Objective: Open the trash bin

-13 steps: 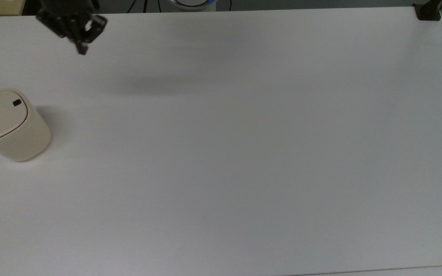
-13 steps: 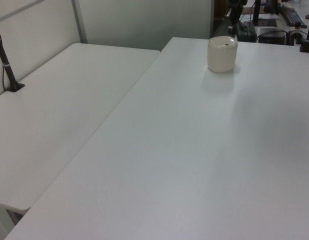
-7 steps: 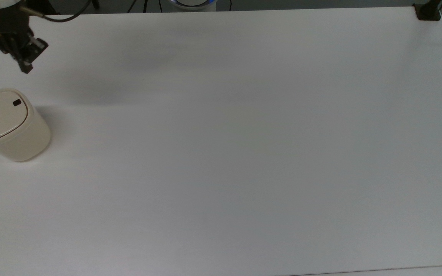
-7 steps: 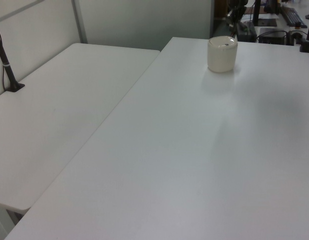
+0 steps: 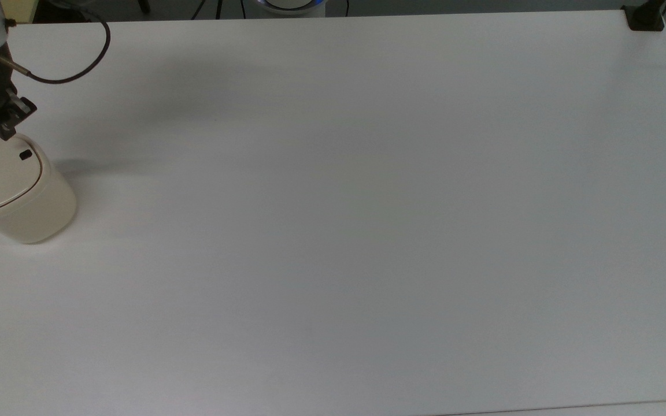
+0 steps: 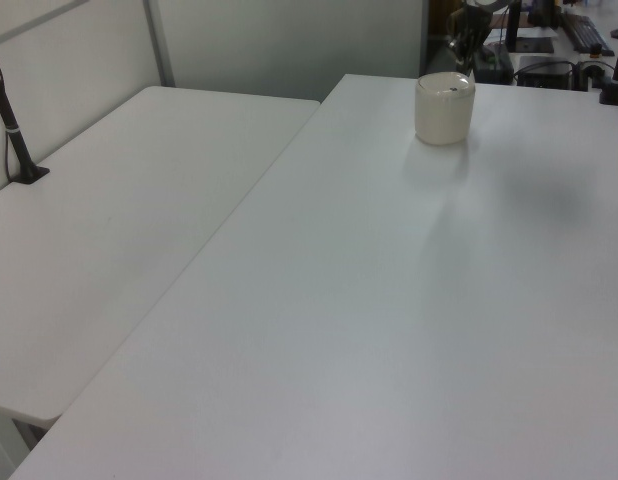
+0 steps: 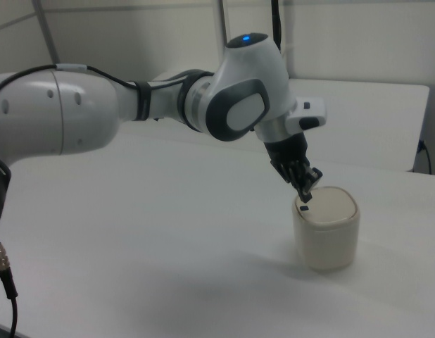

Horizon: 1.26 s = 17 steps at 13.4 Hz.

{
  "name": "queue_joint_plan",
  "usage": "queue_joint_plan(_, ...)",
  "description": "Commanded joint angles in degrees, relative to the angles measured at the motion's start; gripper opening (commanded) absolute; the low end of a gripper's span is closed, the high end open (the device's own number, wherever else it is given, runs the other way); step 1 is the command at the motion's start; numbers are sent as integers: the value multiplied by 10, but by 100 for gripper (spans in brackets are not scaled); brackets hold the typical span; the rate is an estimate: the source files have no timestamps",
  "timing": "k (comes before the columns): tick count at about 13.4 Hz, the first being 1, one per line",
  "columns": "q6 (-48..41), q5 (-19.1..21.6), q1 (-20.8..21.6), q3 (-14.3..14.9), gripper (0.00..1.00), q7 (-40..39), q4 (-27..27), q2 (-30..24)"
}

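One bin, lid not yet opened; hand poised above button.

Trash bin is stood at the top view's left tabletop edge. Hand, fingers drawn narrow and empty, is held just over the black button. Risk judged: an off-centre press could slip onto the lid or tip the light bin.

Broad white matte table under my reach; second white table adjoins, black clamp on corner.
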State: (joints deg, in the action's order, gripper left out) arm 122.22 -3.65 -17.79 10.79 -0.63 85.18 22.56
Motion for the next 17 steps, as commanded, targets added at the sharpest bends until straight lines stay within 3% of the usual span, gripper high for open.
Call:
queue_joint_plan(1, 34, -13, 6, 5, 0, 18, -7, 32)
queue_joint_plan(6, 39, -13, 8, 4, 0, 17, -6, 46)
queue_joint_plan(10, -20, -12, 18, -3, 0, 15, -10, -5)
queue_joint_plan(17, -208, -12, 175, -12, 0, 13, -8, -97)
